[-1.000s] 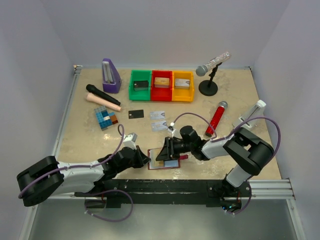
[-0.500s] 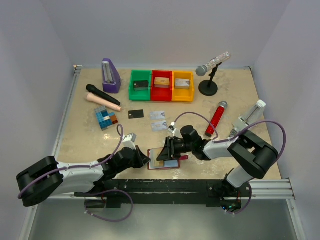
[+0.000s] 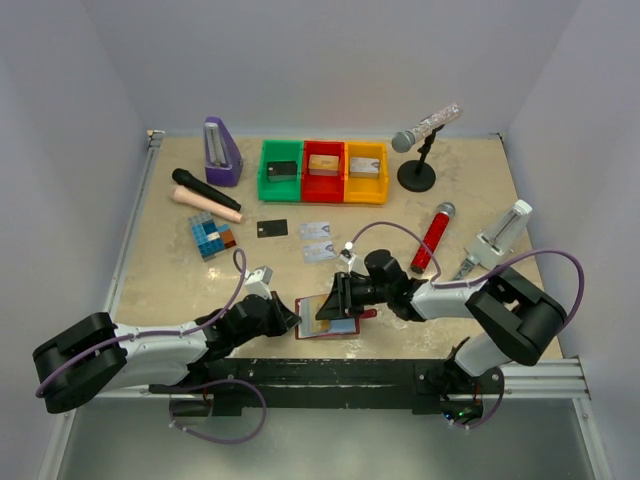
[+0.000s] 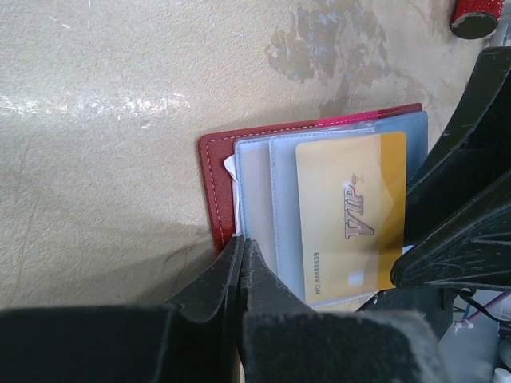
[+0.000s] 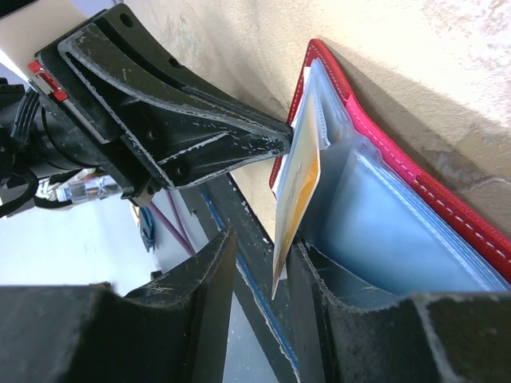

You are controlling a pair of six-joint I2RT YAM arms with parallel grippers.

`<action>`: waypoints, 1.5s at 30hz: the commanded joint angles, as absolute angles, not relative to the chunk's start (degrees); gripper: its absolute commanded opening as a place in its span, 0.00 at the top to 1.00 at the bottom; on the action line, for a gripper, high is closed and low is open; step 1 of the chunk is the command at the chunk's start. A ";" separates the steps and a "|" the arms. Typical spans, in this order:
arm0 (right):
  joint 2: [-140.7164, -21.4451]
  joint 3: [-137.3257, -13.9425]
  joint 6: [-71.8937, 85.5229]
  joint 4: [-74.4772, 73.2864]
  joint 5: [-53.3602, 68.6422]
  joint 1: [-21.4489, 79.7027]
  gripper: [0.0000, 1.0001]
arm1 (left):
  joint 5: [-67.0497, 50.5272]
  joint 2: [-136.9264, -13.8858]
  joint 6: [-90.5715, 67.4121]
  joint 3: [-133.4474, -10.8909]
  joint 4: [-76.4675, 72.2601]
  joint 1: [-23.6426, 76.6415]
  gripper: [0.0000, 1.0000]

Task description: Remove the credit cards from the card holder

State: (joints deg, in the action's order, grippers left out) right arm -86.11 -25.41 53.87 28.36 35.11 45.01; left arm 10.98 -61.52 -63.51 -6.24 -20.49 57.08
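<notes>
The dark-red card holder (image 3: 343,328) lies open at the table's near edge, its pale bluish pockets up (image 4: 255,183). My left gripper (image 3: 291,318) is shut on the holder's left edge (image 4: 241,242). The gold-orange credit card (image 4: 351,211) sticks partly out of a pocket. My right gripper (image 3: 332,303) is open, and the card's free edge (image 5: 289,209) stands between its jaws (image 5: 263,241), close against the right finger. A black card (image 3: 272,228) and two silvery cards (image 3: 315,230) (image 3: 318,250) lie flat on the table further back.
A red microphone (image 3: 432,238) lies just behind the right arm. Green, red and yellow bins (image 3: 323,170) with cards stand at the back. A mic stand (image 3: 417,172), a purple metronome (image 3: 221,152), a black microphone (image 3: 200,188) and a blue block puzzle (image 3: 211,236) also stand around.
My right arm's elbow has swung lower and to the right, and its gripper has shifted slightly at the gold card. My left gripper has kept its hold on the holder.
</notes>
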 commanded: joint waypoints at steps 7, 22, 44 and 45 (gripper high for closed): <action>-83.76 -24.61 52.65 29.18 34.28 44.12 0.68 | 13.71 -62.67 -62.75 -4.48 -13.01 57.13 1.00; -82.97 -23.91 52.21 28.65 34.19 43.24 0.73 | 13.89 -62.49 -63.28 -3.25 -13.62 57.13 1.00; -82.88 -23.91 51.68 27.16 33.93 42.71 0.74 | 14.41 -60.65 -63.63 -2.64 -12.83 57.13 1.00; -82.97 -23.99 51.68 26.98 33.93 42.71 0.76 | 14.41 -60.64 -63.72 -2.64 -12.83 57.13 1.00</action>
State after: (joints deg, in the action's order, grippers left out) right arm -83.99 -23.86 52.80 26.57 34.02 42.98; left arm 11.81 -59.88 -64.53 -4.97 -20.56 57.08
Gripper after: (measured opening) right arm 0.261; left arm 0.012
